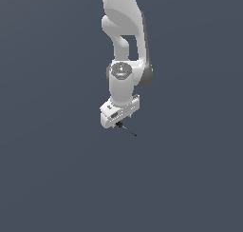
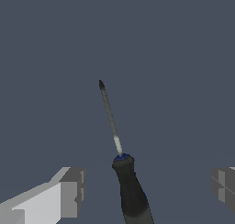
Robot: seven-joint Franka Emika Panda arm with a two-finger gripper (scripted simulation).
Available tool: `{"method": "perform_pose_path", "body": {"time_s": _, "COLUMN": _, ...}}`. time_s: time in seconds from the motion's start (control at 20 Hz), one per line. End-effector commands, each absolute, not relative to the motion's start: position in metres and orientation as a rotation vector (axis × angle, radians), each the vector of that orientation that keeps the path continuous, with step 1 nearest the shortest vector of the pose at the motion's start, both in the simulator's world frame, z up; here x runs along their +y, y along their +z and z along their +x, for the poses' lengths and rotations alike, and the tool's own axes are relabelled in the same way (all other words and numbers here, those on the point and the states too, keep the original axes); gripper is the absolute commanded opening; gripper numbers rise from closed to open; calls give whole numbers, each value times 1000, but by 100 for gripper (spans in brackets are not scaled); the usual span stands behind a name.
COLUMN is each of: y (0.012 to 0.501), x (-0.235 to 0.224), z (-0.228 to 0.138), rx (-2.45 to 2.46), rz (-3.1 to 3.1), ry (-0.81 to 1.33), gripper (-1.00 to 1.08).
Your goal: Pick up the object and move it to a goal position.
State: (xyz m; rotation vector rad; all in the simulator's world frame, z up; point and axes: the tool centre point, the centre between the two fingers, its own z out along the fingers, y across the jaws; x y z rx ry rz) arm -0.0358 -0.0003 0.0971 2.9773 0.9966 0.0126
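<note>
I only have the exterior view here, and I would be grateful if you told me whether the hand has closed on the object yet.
Observer: Not yet. The wrist view shows the hand open, its fingers wide apart on either side of the object, neither touching it.
Operator: Thank you. Is it just a bare needle?
Observer: No. It has a thick black handle with a thin shaft running out of it, like a small screwdriver.
Operator: Which part lies between the fingers?
Observer: The handle. The shaft points away from the hand.
</note>
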Motion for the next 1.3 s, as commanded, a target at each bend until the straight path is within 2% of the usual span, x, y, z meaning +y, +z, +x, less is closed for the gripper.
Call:
{"method": "perform_pose_path", "body": {"time_s": 0.0, "y": 89, "x": -1, "z": -42, "rx": 1099, "rz": 2940, "ry": 9, "gripper": 100}}
{"method": "perform_pose_path", "body": {"time_s": 0.55, "y": 68, "x": -3, "z": -59, "rx": 1367, "rz": 2828, "ry": 1, "gripper": 100}}
{"method": "perform_pose_path", "body": {"time_s": 1.25, "y": 50, "x": -3, "z": -62, "rx": 1400, "rz": 2813, "ry": 0, "gripper": 100}}
